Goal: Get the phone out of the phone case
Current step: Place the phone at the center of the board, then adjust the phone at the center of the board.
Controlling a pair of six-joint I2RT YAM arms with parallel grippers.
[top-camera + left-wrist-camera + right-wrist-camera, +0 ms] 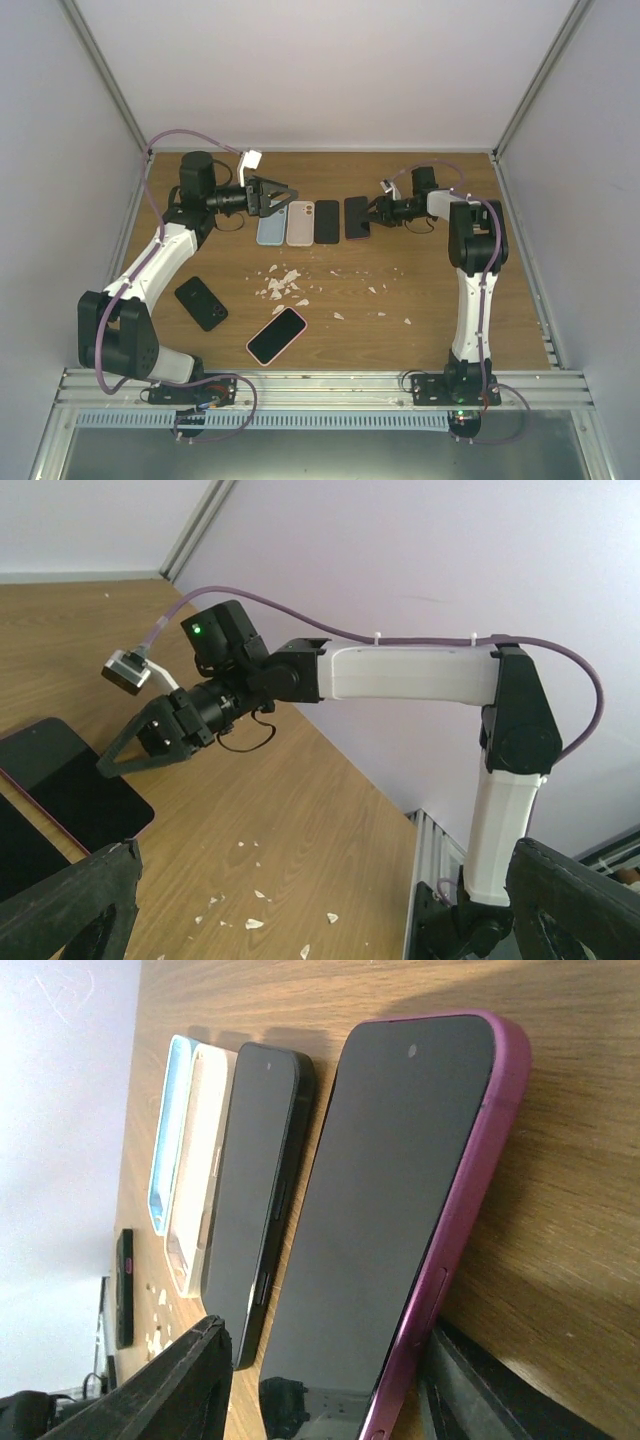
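**Item:** black-screened slab phone in a magenta rubbery case. It is laid flat, screen up, on the brown wood-grain tabletop. It is placed rightmost in a row of four at the upper centre of the overhead view. The row is shared with a bare black phone, a beige case and a pale blue case, both apparently empty.

**Right gripper**: the jaws are seen parted, set either side of the cased phone's near end, with no clamp made.

**Left gripper**: the jaws are spread wide and nothing is held; it is placed by the blue case's far end.

**Handling, as judged:** the phone is taken to be rigid, light, glass-fronted and slippery, and the case pliable at its rim. A hold is best taken across the long edges, and a corner lip peeled back.

**Also listed:** pink-cased phone, lower centre; white crumbs.
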